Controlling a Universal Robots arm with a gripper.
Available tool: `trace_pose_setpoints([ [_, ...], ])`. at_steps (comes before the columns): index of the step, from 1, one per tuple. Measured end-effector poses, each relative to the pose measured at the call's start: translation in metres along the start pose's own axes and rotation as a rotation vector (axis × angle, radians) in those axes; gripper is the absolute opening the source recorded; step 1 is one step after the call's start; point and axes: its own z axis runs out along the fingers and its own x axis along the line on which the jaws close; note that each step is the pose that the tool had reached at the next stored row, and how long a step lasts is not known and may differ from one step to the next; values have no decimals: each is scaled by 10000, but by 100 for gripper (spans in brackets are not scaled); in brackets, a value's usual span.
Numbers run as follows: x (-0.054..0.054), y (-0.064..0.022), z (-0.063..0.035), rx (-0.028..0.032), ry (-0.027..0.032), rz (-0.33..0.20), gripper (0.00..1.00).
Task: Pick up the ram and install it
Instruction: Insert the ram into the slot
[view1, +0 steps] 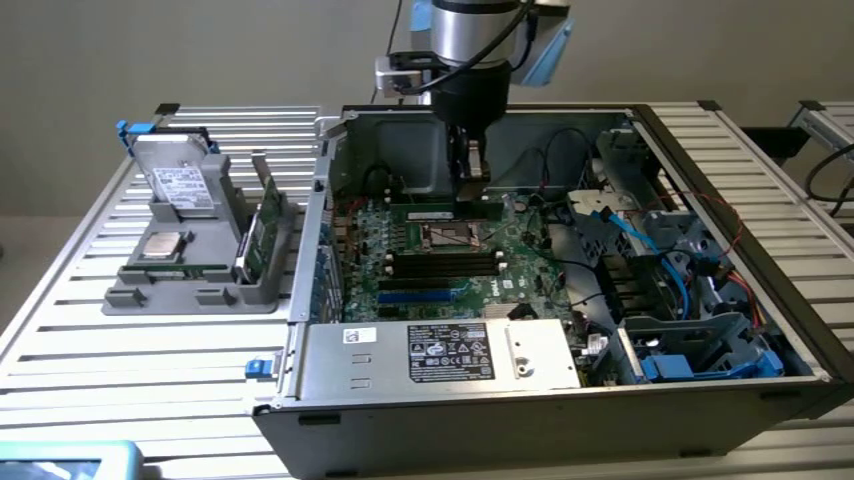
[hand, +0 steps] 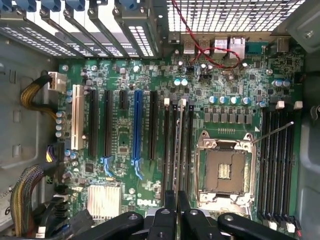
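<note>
Tool (hand: 176, 201) clamps ram (hand: 178, 150) edge-on above memory slots (hand: 190, 145).

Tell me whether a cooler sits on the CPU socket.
No, the CPU socket is bare, its metal frame and inner pad open to view.

Arm (view1: 467, 30): silver-grey cylinder, pale blue cap (view1: 545, 55) at one side, black cables (view1: 396, 25) trailing off it. Pincer (view1: 471, 185) mostly black; rounded black link arms (hand: 125, 220) with screw heads flank its two fingers (hand: 170, 210).
</note>
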Motion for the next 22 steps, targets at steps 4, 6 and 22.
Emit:
trace_pose_setpoints([
  [4,-2,-1,66,0,20,0,13],
  [6,-3,-3,103,0,27,0,13],
  [22,14,-12,301,2,73,0,13],
])
